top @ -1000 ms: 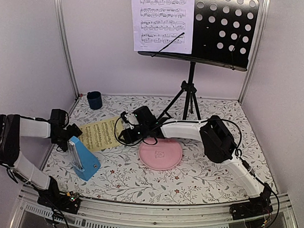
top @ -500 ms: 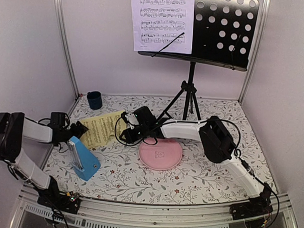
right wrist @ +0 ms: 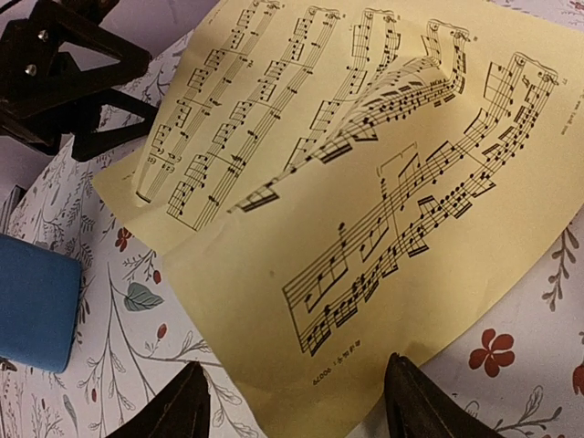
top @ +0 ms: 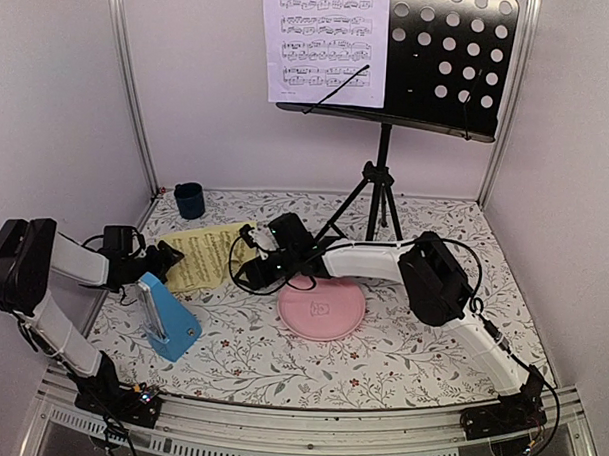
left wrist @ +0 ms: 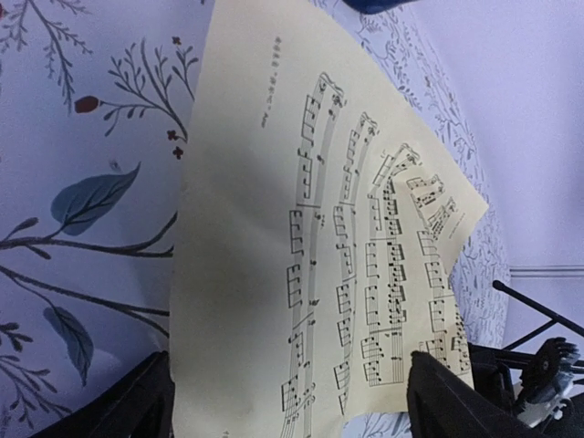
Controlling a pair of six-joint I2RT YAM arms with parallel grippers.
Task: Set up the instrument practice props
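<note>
The yellow sheet of music (top: 208, 253) lies on the flowered table at the left, buckled into a ridge across its middle (right wrist: 392, 100). My left gripper (top: 172, 251) sits low at its left edge, open, with the sheet (left wrist: 347, 274) running between the two fingers (left wrist: 456, 401). From the right, my right gripper (top: 246, 258) faces the sheet's other end, open, a corner of the paper between its fingertips (right wrist: 424, 401). The blue metronome (top: 169, 318) stands near the front left. At the back stands the black music stand (top: 445, 63), with the lilac sheet (top: 324, 44) on its desk.
A pink round plate (top: 322, 309) lies just right of my right gripper, under its forearm. A dark blue cup (top: 189, 199) stands in the back left corner. The stand's tripod legs (top: 375, 205) spread behind the right arm. Walls close in on three sides.
My left gripper has swung right, up to the yellow sheet's left edge. The sheet has shifted slightly toward the back and bowed up. The right arm has barely moved.
</note>
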